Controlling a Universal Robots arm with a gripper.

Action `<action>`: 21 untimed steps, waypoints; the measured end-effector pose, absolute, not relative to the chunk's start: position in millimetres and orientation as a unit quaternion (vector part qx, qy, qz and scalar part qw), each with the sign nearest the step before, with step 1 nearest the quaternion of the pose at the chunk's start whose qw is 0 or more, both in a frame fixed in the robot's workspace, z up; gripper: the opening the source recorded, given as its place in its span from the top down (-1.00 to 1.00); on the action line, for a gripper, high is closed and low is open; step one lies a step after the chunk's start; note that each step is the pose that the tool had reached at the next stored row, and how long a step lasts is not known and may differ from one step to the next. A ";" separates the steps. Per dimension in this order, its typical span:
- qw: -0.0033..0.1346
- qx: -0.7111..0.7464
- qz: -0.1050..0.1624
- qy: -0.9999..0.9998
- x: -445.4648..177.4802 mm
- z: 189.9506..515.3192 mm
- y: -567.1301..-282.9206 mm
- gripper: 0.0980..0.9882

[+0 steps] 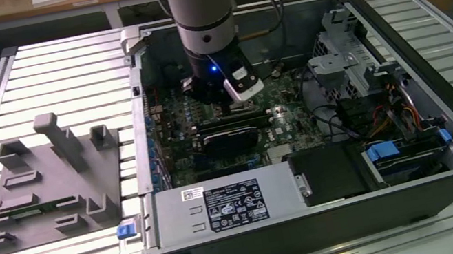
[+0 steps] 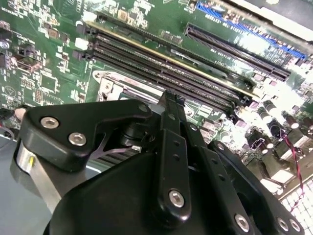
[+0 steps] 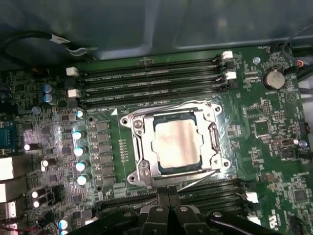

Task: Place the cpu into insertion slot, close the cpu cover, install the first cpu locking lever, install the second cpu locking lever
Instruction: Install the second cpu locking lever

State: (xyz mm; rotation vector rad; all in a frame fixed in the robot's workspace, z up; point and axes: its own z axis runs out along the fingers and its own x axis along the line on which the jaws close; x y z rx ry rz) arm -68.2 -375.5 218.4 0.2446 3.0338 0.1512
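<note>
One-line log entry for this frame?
silvery-tan square cpu: seated in metal-rimmed insertion slot | thin silvery cpu cover: down | black tool: just beside socket, empty

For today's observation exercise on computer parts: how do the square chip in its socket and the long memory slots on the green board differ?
The chip is square with a plain silvery-tan metal top; the memory slots are long, narrow and black. The chip sits inside a silvery metal frame; the slots have white clips at their ends. There is one chip, but several slots lie in parallel rows. Both sit flat on the same green board.
</note>
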 end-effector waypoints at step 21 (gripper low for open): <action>0.044 0.075 0.090 0.992 -71.6 208.3 -389.8 0.98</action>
